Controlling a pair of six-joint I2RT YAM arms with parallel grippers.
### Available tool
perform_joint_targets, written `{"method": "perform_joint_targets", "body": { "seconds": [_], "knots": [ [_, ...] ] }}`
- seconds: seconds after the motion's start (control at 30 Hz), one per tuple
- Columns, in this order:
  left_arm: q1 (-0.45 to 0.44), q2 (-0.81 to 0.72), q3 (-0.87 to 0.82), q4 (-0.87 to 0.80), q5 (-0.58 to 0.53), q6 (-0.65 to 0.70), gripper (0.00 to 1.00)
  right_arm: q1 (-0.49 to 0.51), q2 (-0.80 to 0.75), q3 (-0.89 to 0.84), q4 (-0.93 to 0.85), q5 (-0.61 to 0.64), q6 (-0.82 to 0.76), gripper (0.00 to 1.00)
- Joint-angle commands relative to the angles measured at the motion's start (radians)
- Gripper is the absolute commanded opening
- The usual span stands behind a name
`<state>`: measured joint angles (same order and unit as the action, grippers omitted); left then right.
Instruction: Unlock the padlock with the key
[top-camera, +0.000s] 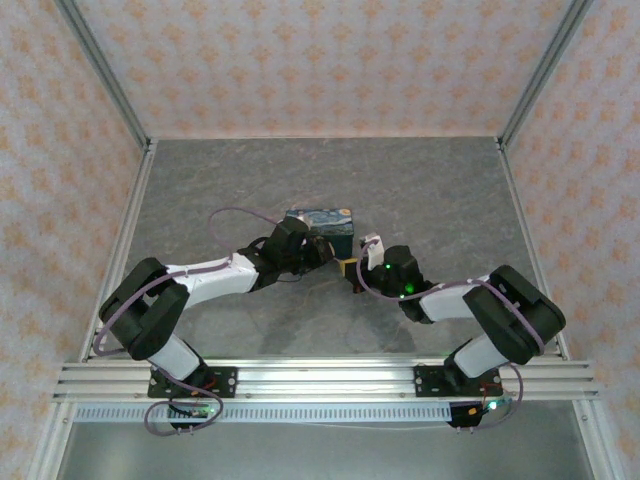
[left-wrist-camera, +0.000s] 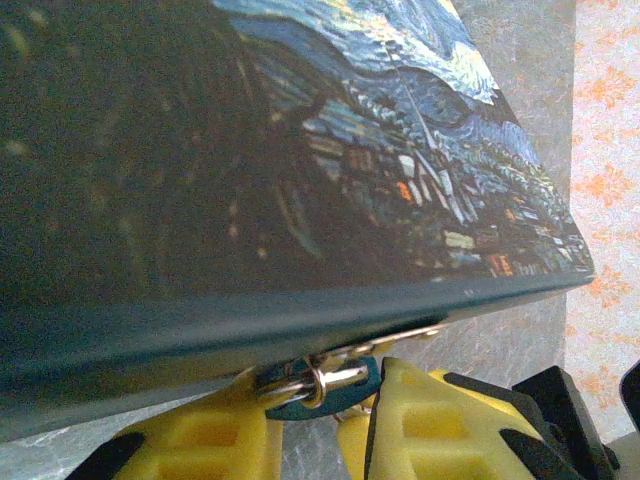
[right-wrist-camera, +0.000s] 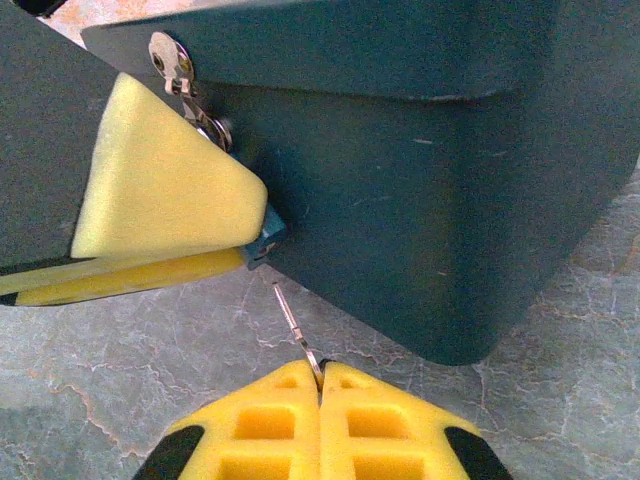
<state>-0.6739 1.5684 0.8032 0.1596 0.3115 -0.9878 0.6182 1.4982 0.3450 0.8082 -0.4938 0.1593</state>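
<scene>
The padlock (left-wrist-camera: 345, 398) is a tiny teal body whose pale shackle hangs through the metal hasp (right-wrist-camera: 176, 66) on the front of the night-sky box (top-camera: 320, 224). My left gripper (left-wrist-camera: 335, 412) is shut on the padlock, one yellow finger (left-wrist-camera: 200, 440) on each side. In the right wrist view a teal corner of the padlock (right-wrist-camera: 264, 240) peeks out under the left gripper's finger (right-wrist-camera: 160, 190). My right gripper (right-wrist-camera: 320, 385) is shut on the key (right-wrist-camera: 298, 332). The thin blade points up and left, its tip a short gap below the padlock's underside.
The dark teal side of the box (right-wrist-camera: 430, 180) stands close on the right of the key. Both grippers (top-camera: 322, 255) (top-camera: 352, 272) meet at the box's front, mid-table. Grey marbled table (top-camera: 420, 190) lies all around, bounded by aluminium posts and patterned walls.
</scene>
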Motion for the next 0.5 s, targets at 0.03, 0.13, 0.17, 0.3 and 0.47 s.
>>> {"method": "perform_joint_targets", "body": {
  "seconds": [0.03,0.13,0.17,0.3,0.47],
  "knots": [
    [0.005,-0.032,0.025,0.007,0.013,-0.003,0.24,-0.006,0.003,0.023,0.062,-0.017,-0.005,0.00],
    [0.005,-0.032,0.023,0.006,0.013,-0.003,0.24,-0.006,0.008,0.032,0.062,-0.024,-0.004,0.00],
    [0.005,-0.032,0.024,0.009,0.014,-0.003,0.24,-0.006,0.011,0.033,0.062,-0.024,-0.005,0.00],
    [0.005,-0.033,0.021,0.010,0.013,-0.003,0.24,-0.006,0.019,0.038,0.073,-0.030,0.000,0.00],
    [0.005,-0.035,0.019,0.011,0.014,-0.005,0.24,-0.006,0.026,0.046,0.079,-0.030,0.002,0.00]
  ]
}}
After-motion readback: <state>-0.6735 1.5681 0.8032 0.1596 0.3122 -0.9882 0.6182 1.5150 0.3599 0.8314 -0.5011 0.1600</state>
